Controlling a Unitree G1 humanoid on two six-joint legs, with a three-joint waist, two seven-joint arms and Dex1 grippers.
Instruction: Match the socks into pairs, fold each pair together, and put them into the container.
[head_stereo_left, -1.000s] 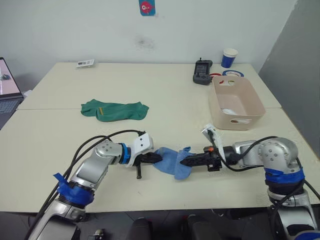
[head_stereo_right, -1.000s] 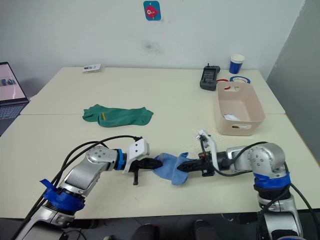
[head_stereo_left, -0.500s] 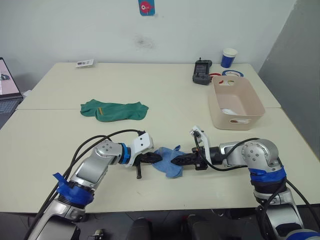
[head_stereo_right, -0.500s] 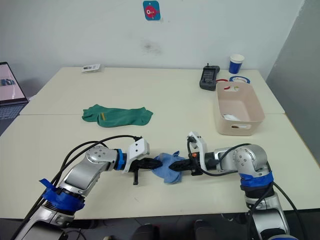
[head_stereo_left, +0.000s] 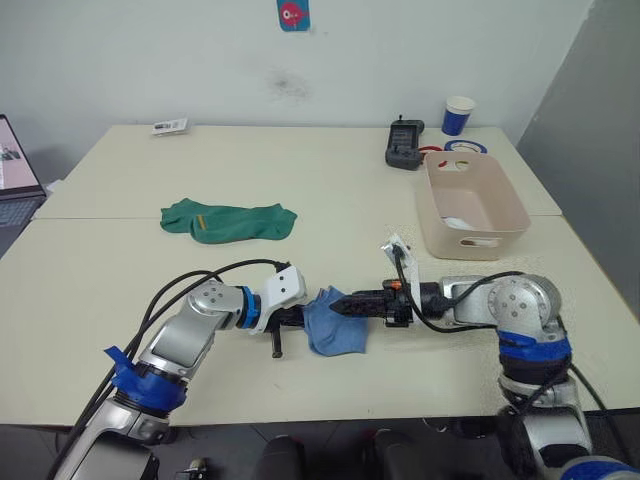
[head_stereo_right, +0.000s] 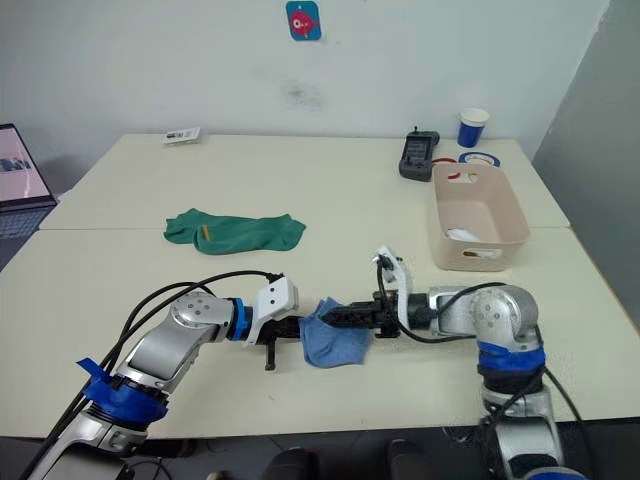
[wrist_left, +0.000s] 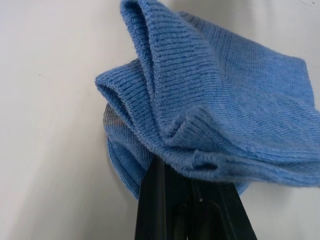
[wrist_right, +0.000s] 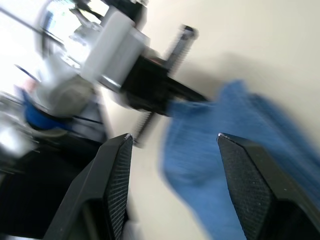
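A folded bundle of light blue socks (head_stereo_left: 336, 326) lies near the table's front edge. My left gripper (head_stereo_left: 306, 318) is shut on its left end, where the ribbed cuffs (wrist_left: 200, 115) drape over the black fingers (wrist_left: 165, 200). My right gripper (head_stereo_left: 336, 302) reaches in from the right and hovers open just over the bundle's top, its two fingers (wrist_right: 112, 185) spread above the blue fabric (wrist_right: 220, 150). Two dark green socks (head_stereo_left: 230, 220) lie stacked flat further back on the left. The beige container (head_stereo_left: 495, 205) stands at the right with a white sock (head_stereo_left: 460, 222) inside.
Behind the container are a blue-and-white paper cup (head_stereo_left: 459, 115), a tape roll (head_stereo_left: 466, 147) and a black handheld device (head_stereo_left: 404, 144). A small card (head_stereo_left: 170, 126) lies at the far left back. A laptop (head_stereo_left: 14, 170) pokes in at the left edge.
My right gripper has carried the blue sock's free end leftward over the held end, folding the bundle in half. The left gripper has stayed put.
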